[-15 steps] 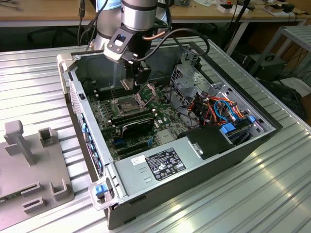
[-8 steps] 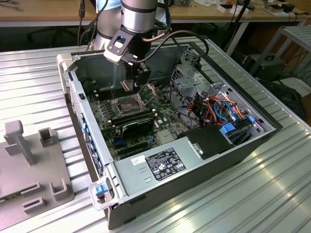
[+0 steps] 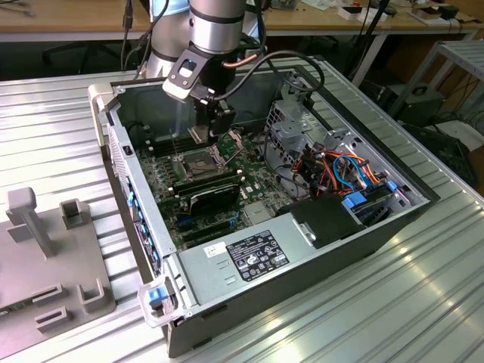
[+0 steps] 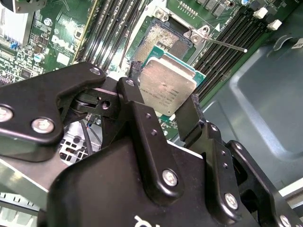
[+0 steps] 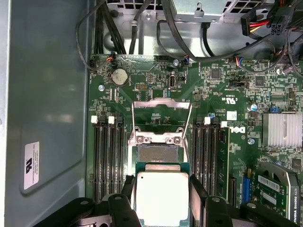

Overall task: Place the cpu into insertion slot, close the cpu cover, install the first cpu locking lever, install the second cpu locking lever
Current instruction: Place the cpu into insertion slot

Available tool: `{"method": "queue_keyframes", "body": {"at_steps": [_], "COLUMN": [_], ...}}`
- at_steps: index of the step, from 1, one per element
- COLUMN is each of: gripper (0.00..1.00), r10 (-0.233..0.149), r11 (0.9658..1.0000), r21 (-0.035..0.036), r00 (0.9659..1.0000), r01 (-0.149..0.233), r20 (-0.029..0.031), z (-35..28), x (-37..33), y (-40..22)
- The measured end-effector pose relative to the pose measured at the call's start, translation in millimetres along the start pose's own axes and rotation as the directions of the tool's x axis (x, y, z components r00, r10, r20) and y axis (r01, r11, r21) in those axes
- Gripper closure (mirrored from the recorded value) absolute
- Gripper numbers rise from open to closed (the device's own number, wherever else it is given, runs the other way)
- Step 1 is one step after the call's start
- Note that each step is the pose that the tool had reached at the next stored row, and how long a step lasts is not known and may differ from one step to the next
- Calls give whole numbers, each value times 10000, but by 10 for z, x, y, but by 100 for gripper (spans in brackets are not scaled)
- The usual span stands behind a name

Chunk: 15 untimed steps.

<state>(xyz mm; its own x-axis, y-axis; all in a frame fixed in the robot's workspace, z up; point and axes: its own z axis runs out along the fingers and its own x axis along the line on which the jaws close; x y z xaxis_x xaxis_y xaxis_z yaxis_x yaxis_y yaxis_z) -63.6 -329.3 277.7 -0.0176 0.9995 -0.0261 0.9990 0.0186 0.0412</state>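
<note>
My gripper [image 3: 204,134] hangs inside the open computer case, shut on the cpu [image 3: 198,134], a little above the motherboard. In both wrist views the silver-topped cpu [image 5: 162,196] [image 4: 168,87] sits between the black fingers [image 5: 196,198] [image 4: 135,101], level and just short of the insertion slot [image 5: 156,153] [image 4: 163,40]. That slot [image 3: 198,162] lies bare, its dark pin field showing. Behind it the cpu cover [image 5: 161,101] stands swung up and open. A thin locking lever [image 4: 227,46] sticks out free beside the slot.
Long black memory slots [image 5: 109,161] [image 5: 208,156] flank the socket. A black finned card [image 3: 215,195], a power supply [image 3: 257,253], a drive cage [image 3: 302,125] and bundled cables [image 3: 344,170] crowd the case. A grey fixture [image 3: 45,249] stands on the exterior view's left.
</note>
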Motion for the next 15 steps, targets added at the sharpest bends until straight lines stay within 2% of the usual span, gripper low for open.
{"method": "queue_keyframes", "body": {"at_steps": [15], "gripper": [45], "r10": [-1], "r11": [10000], "r21": [0], "r00": [10000], "r01": [1], "r20": [0], "z": [39], "x": [1], "y": [13]}}
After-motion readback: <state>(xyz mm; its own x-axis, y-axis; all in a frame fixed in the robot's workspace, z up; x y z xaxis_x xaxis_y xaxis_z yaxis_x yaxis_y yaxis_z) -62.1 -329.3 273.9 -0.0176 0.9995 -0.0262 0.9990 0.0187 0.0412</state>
